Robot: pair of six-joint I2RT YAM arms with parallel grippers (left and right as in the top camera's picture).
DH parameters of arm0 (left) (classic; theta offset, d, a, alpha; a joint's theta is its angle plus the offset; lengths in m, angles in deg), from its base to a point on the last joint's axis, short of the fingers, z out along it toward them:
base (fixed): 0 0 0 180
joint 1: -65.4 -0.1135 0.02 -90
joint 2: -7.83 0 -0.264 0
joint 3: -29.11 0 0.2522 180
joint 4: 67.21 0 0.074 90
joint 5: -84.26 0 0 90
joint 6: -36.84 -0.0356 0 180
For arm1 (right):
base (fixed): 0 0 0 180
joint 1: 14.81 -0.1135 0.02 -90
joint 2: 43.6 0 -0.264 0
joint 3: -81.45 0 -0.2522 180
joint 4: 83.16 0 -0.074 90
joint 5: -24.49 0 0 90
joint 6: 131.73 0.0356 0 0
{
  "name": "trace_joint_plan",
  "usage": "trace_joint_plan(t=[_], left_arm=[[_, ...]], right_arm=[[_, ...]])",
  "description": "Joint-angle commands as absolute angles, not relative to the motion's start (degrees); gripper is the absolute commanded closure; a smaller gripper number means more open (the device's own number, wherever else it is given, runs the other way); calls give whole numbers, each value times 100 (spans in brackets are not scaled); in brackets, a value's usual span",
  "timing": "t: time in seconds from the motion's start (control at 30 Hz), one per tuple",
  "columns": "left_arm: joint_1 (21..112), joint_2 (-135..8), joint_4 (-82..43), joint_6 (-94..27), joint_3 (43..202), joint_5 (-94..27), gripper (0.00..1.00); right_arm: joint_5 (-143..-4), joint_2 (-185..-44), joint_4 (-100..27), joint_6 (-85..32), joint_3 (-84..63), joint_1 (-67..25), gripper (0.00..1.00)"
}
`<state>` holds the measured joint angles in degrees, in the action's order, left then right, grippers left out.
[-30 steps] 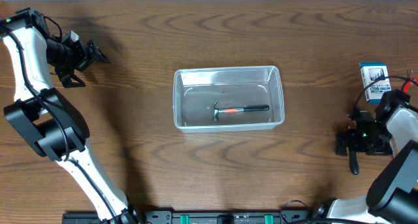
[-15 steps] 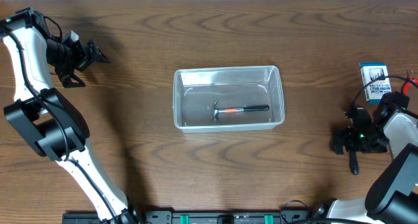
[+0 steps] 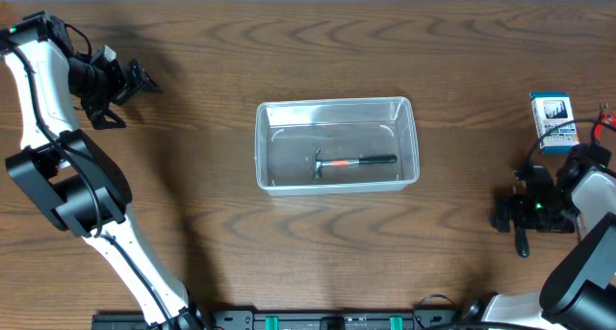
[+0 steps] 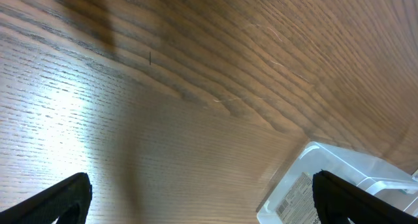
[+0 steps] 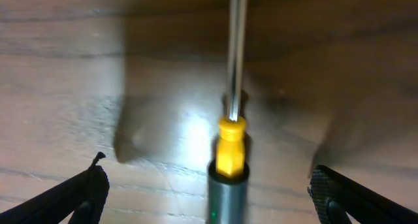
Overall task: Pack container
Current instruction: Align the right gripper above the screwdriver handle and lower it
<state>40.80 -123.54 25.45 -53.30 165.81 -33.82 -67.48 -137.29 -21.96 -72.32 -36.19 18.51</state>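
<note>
Your right gripper (image 5: 208, 170) has only shuffled, well right of the container (image 3: 334, 103), fingers wide apart, straddling the screwdriver (image 5: 230, 142) without gripping it. The container is unmoved between the arms, hammer (image 3: 354, 163) inside. The left gripper (image 4: 200, 179), far left of it, is spread wide, empty. No pick yet.

We see the right end effector (image 3: 521, 211) shifted back rightward, having edged left half a second ago. It seems roughly where it was a second ago, though the overhead view is coarse.
</note>
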Motion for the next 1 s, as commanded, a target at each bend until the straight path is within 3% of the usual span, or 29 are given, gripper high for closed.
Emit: trace_joint_plan(t=[0.0,0.97], left_arm=[[4056,-12203,2554,-5326,16690,-3351,2],[4056,-12203,2554,-5326,16690,-3351,2]], right_arm=[[-6748,-13638,-2163,-7365,-3654,1949,1],[-6525,-13640,-2233,-7656,-3777,1923,1]])
